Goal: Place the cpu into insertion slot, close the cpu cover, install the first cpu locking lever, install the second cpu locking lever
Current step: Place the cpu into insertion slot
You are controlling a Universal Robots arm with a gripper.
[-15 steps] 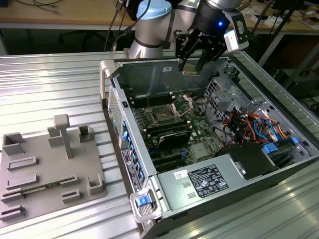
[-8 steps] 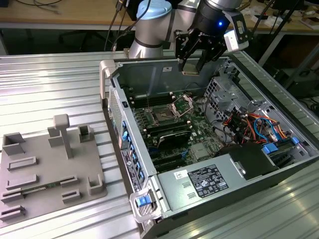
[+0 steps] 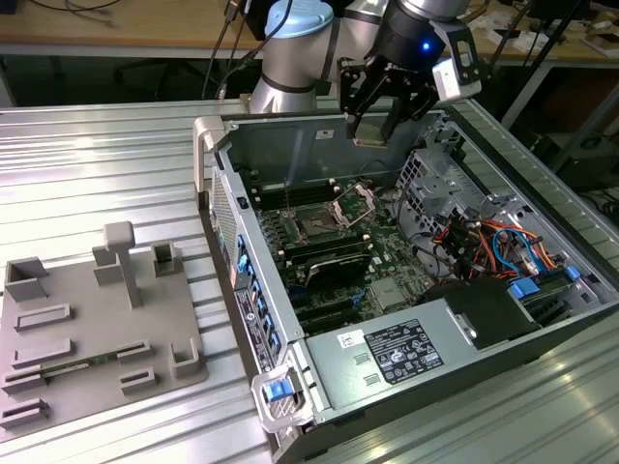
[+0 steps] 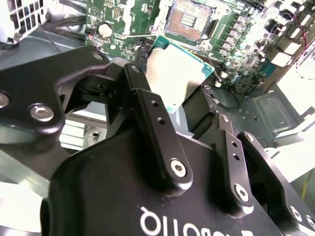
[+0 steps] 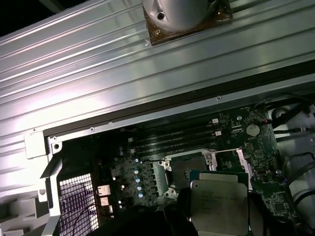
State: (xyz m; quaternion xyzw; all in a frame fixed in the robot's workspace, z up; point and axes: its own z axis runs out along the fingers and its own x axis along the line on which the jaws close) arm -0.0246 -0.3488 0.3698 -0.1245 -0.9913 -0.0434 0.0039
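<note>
My gripper (image 3: 372, 124) hangs above the open computer case, shut on the cpu (image 3: 370, 128). In both wrist views the cpu (image 4: 176, 73) (image 5: 219, 206) is a flat silver square with a green rim, clamped by its edges between the black fingers (image 4: 152, 113). The insertion slot (image 3: 317, 225) is a dark square socket on the green motherboard (image 3: 387, 266), below the gripper and apart from it. The slot stands uncovered and empty in both wrist views (image 4: 188, 19) (image 5: 183, 173). The cpu cover (image 3: 354, 201) is tilted up on the slot's right side in the exterior view.
Long black memory slots (image 3: 329, 253) lie beside the socket. A drive cage and coloured cables (image 3: 484, 240) fill the case toward the exterior view's right, with the power supply (image 3: 398, 353) at its near end. A grey fixture plate (image 3: 97, 333) lies on the ribbed table (image 3: 97, 174).
</note>
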